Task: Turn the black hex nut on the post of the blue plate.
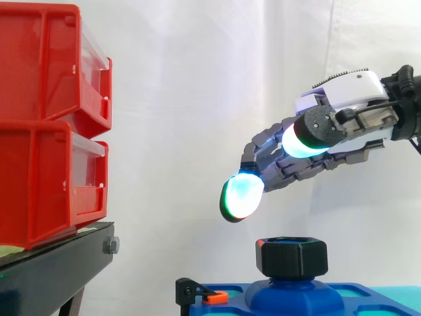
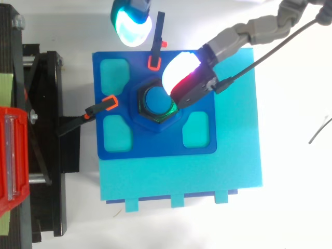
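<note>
2 red plastic bins, one (image 1: 39, 66) stacked on the other (image 1: 39, 187), stand on the black stand (image 1: 59, 270) at the side view's left edge. Their clear front panels do not reveal what they hold.

The black hex nut (image 2: 154, 102) sits on the round blue post (image 2: 155, 99) at the middle of the square blue plate (image 2: 119, 155), which lies toward the far left corner of a cyan platform (image 2: 233, 155). 3 rounded windows in the plate show cyan beneath; a fingertip hides the plate's 4th corner from above.

The hand (image 1: 296, 161) comes in from the right and hangs above the nut, clear of it in the side view. Its fingers are stretched out and relaxed, holding nothing. 1 glowing green-cyan fingertip (image 1: 242, 195) is lowest, above and to the left of the nut. From above, a white-and-red glowing pad (image 2: 181, 75) overlaps the nut's far right edge, and another cyan pad (image 2: 132, 21) sits beyond the plate's far edge.

2 black clamps with orange tips grip the plate: 1 (image 2: 154, 46) on its far edge, 1 (image 2: 88, 111) on its left edge, reaching from the stand. The plate's near and right edges are open, with bare cyan platform beside them.
</note>
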Available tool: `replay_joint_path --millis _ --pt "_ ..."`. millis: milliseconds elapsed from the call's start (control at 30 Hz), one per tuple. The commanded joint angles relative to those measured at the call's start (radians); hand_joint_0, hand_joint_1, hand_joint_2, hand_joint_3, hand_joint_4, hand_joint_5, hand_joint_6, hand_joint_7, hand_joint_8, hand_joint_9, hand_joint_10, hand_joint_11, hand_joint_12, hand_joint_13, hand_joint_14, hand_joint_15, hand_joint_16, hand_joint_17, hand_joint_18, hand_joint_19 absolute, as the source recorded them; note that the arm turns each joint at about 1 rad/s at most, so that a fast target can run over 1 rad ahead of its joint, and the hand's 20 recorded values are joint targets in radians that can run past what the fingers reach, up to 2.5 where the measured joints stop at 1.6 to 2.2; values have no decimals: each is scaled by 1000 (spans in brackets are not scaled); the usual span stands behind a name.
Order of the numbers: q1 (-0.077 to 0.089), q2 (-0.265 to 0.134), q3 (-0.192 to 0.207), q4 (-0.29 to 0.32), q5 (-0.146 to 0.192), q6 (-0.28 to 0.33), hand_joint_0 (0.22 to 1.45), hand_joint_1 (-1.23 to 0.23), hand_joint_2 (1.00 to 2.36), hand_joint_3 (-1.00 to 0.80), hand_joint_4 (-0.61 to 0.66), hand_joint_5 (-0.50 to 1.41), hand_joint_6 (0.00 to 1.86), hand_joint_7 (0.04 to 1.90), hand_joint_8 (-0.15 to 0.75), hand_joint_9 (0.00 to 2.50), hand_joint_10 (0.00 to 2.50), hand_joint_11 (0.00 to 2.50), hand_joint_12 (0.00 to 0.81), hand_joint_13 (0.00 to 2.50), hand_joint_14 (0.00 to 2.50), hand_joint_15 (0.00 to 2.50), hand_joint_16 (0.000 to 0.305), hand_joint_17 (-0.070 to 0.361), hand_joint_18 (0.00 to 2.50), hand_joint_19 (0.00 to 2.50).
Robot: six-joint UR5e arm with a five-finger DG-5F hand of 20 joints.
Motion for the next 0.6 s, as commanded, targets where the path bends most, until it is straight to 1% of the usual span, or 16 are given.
replay_joint_path --millis 0,33,67,100,133,167,200,233,267,300,367,433,533,567 --pt "38 -9 1 4 50 1 463 -400 1000 -500 203 -221 503 858 244 206 0 0 372 1 0 0 58 131 0 35" --pt "63 -17 1 -5 80 2 463 -399 1000 -500 203 -221 503 855 244 206 0 0 372 1 0 0 58 131 0 35" --pt "70 -18 1 -7 91 2 463 -400 1000 -500 203 -221 502 854 244 207 0 0 372 1 0 0 58 131 0 35" --pt "81 -18 1 -10 114 6 463 -400 1000 -500 203 -221 502 855 243 208 0 0 372 0 0 0 58 131 0 36" --pt "86 -18 1 -7 123 7 463 -401 1000 -500 204 -221 503 855 243 209 0 0 371 0 0 0 58 131 0 36" --pt "96 -23 1 -5 136 9 464 -400 1000 -500 203 -221 503 855 243 209 0 0 371 0 0 0 58 131 0 34" --pt "99 -24 1 -4 139 10 463 -401 1000 -500 204 -221 503 855 243 208 0 0 371 0 0 0 58 131 0 28" --pt "109 -26 1 -4 139 15 463 -401 1000 -500 204 -221 502 858 244 209 0 0 371 0 0 0 58 131 0 28" --pt "109 -26 1 -4 139 15 463 -401 1000 -500 204 -220 503 855 244 209 0 0 372 0 0 0 58 131 0 28" --pt "118 -31 1 -4 143 21 463 -401 1000 -500 204 -220 502 855 243 209 0 0 372 0 0 0 58 131 0 36" --pt "129 -34 1 -4 143 27 462 -401 1000 -500 205 -220 503 855 243 209 0 0 371 0 0 0 58 131 0 41" --pt "132 -34 1 -1 143 30 463 -401 1000 -500 205 -220 503 858 243 210 0 0 371 0 0 0 58 131 0 36" --pt "145 -34 1 11 159 33 463 -401 1000 -500 204 -220 503 853 242 211 0 0 371 0 0 0 58 130 0 35" --pt "147 -34 1 11 162 33 463 -401 1000 -500 206 -220 503 856 243 211 0 0 371 0 0 0 58 131 0 36"
